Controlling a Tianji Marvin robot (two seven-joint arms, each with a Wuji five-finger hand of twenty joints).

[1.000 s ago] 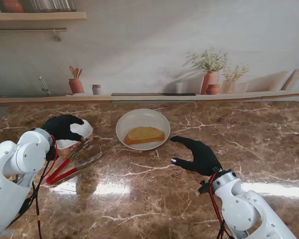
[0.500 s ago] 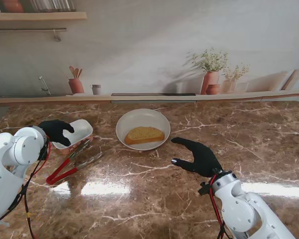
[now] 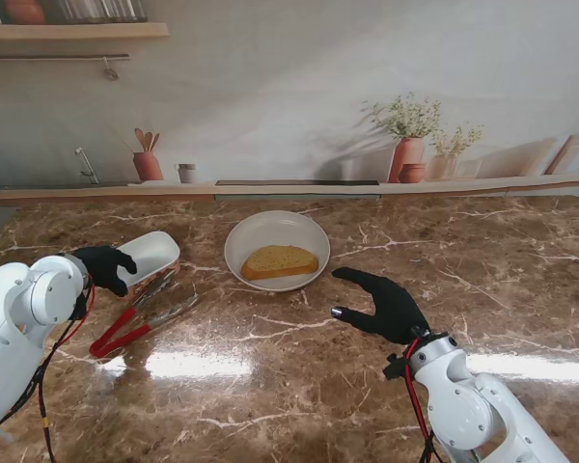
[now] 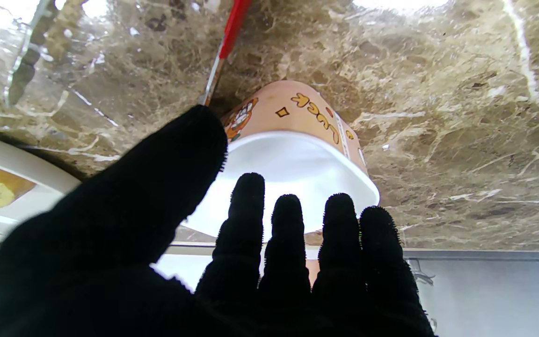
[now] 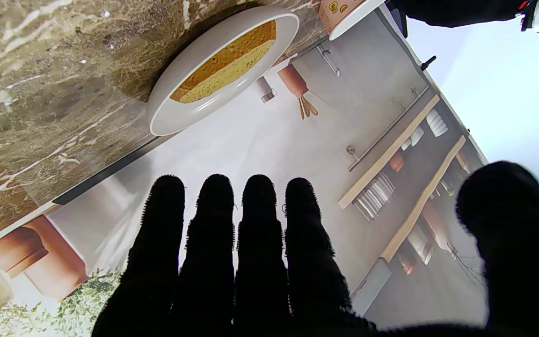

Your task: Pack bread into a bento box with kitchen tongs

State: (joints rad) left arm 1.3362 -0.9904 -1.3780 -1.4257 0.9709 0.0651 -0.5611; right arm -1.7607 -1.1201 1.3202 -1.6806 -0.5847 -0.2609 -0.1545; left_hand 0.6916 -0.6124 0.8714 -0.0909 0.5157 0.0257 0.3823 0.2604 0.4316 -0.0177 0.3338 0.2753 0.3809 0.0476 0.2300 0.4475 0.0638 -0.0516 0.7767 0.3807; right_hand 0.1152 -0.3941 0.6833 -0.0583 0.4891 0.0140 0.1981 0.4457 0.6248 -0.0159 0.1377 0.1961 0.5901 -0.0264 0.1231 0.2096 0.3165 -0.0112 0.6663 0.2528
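While on white plate (image 3: 246,238), bread (image 3: 280,261) golden, flat-edged.

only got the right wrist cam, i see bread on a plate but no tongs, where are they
Observer: The tongs lie flat on the table on the left, nearer to me than the box, red handles toward me.
Operator: left robot hand holding them
Observer: No. The left robot hand is open and holds nothing; it is by the box's left end, not on the tongs.
Operator: anything in the box
Observer: Nothing that I can see. In the left wrist view, the part of its white inside that the fingers do not hide is bare.
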